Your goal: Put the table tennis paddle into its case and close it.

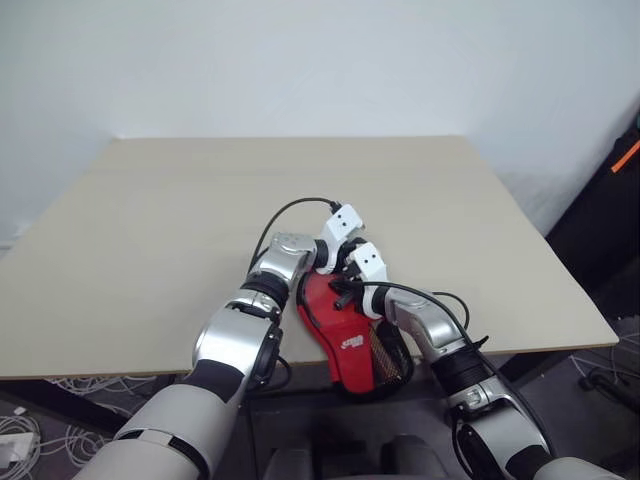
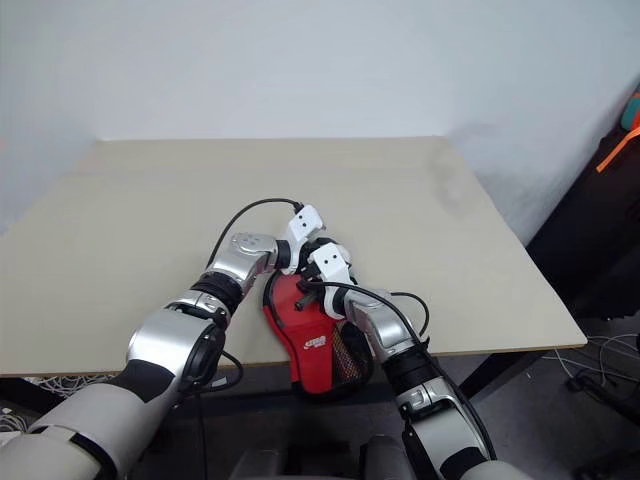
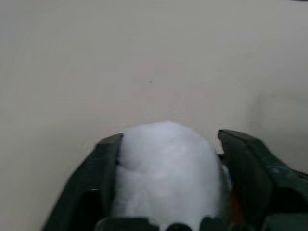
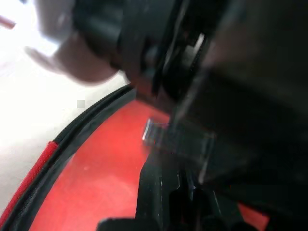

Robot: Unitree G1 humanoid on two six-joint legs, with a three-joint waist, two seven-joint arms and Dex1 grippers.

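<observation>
The case (image 1: 345, 345) lies at the near edge of the table (image 1: 150, 250), partly overhanging it. On its red outer face there is a small white logo, near the end that hangs over the edge and beside the mesh pocket. The mark is too small to read: no letters or numbers can be made out. No other lettering can be read.

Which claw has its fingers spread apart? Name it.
The left claw: its two dark fingers stand wide apart on either side of a white rounded part. The right claw is shut over the red case.
</observation>
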